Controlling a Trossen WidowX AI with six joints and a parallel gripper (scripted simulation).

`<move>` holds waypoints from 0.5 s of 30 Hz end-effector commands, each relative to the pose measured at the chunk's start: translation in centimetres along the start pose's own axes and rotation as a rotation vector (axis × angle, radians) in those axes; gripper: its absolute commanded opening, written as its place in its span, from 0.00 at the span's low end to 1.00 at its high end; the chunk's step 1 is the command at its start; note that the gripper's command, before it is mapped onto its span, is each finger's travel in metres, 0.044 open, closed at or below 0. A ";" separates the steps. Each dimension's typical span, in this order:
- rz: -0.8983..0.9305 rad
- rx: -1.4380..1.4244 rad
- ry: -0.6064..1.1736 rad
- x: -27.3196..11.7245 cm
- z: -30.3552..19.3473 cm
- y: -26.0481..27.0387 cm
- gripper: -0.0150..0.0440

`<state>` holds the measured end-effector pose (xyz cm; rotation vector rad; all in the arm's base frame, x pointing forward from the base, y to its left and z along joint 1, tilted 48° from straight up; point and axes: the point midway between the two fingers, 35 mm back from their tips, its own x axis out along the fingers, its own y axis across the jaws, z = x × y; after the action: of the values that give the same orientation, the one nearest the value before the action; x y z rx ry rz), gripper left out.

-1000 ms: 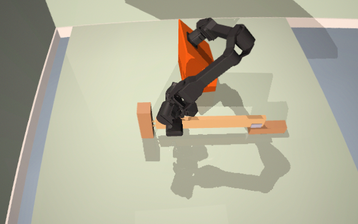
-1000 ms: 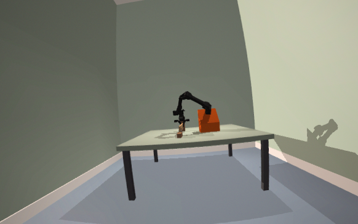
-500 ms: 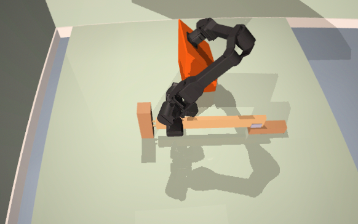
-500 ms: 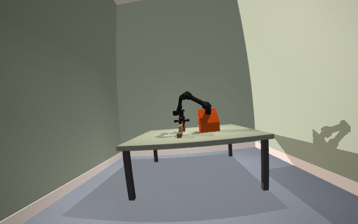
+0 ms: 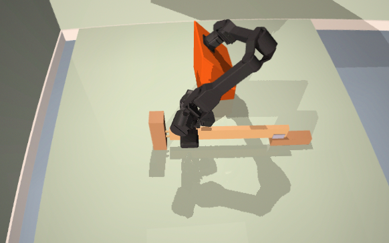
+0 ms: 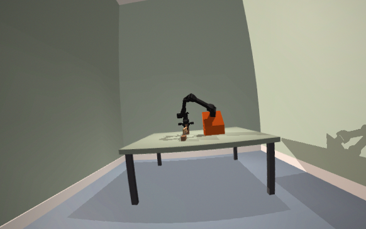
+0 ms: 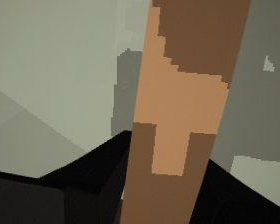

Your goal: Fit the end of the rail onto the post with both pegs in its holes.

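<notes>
The wooden rail (image 5: 236, 132) (image 7: 181, 105) runs between the post and the footboard block, raised off the table. Its left end faces the upright post (image 5: 158, 135) across a narrow gap. The two pegs (image 5: 167, 133) show in that gap; whether their tips are inside the holes cannot be told. The rail's far end is at the pale bracket (image 5: 279, 136) on the low footboard block (image 5: 299, 137) (image 6: 183, 138); its exact seating is unclear. My gripper (image 5: 190, 134) (image 7: 151, 143) is shut on the rail near the post end, one dark finger on each side.
The orange arm base (image 5: 207, 71) (image 6: 214, 129) stands behind the rail on the table (image 5: 112, 200) (image 6: 149, 145). My arm reaches over from it to the rail's left part. Arm and rail shadows fall across the table in front.
</notes>
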<state>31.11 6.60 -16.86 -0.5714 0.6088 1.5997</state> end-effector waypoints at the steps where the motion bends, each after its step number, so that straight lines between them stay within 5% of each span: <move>1: -0.007 -0.002 0.005 -0.2 -0.3 -0.2 0.25; 15: -0.007 -0.002 0.005 -0.4 -0.6 -0.4 0.25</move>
<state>31.01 6.49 -17.02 -0.5627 0.6129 1.6057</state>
